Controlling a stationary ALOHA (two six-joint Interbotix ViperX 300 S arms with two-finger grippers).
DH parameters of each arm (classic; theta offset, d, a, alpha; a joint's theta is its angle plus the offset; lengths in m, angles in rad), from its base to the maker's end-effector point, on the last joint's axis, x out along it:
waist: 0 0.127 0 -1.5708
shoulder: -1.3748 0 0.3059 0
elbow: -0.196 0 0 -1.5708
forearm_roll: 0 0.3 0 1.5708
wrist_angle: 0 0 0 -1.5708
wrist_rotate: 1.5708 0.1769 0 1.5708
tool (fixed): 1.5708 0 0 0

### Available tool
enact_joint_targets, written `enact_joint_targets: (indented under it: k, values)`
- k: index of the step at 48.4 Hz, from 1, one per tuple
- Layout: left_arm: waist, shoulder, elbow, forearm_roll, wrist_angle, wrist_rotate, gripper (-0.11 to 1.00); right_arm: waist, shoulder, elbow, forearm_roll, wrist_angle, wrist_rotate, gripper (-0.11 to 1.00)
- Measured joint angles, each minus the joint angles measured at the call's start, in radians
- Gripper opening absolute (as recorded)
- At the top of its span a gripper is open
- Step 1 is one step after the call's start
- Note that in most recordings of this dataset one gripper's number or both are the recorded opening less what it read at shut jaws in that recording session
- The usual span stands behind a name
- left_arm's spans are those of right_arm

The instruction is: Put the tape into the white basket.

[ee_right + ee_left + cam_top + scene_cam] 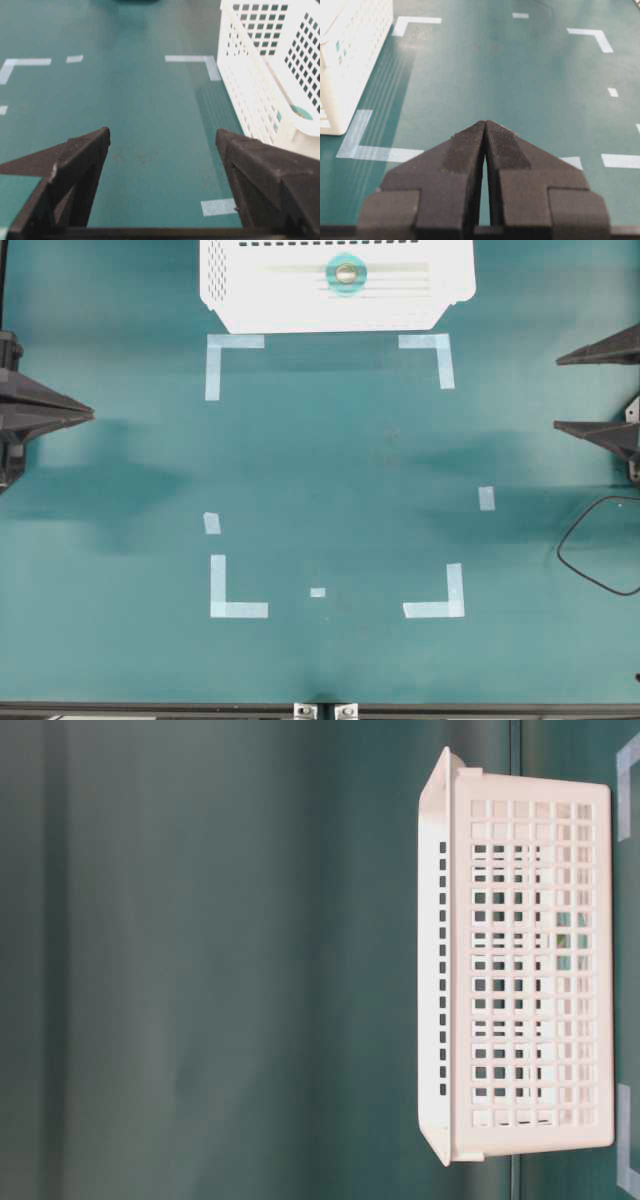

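You're looking at a white basket (pixel 230 280) of smooth, slightly glossy perforated plastic. The table (pixel 340 460) surface reads matt teal. Corner marks (pixel 238 608) are pale, papery tape strips. Left gripper (pixel 485 131) fingers show rough, matt black pads.

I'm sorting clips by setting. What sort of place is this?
Likely a lab test bench: a teal table marked with pale tape corner marks, two robot grippers, left and right, and a white basket holding the tape.
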Motion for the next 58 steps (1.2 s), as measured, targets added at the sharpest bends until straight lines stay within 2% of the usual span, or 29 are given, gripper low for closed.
enact_joint_targets:
  k: [24, 58]
  values:
    - [0.0, -0.002, 0.0, 0.0, 0.002, -0.002, -0.11, 0.0, 0.002, 0.067, 0.002, 0.034, 0.0, 0.91]
    - [0.002, -0.002, 0.0, 0.0, 0.0, 0.0, -0.11, 0.0, 0.002, 0.094, 0.0, 0.067, 0.002, 0.91]
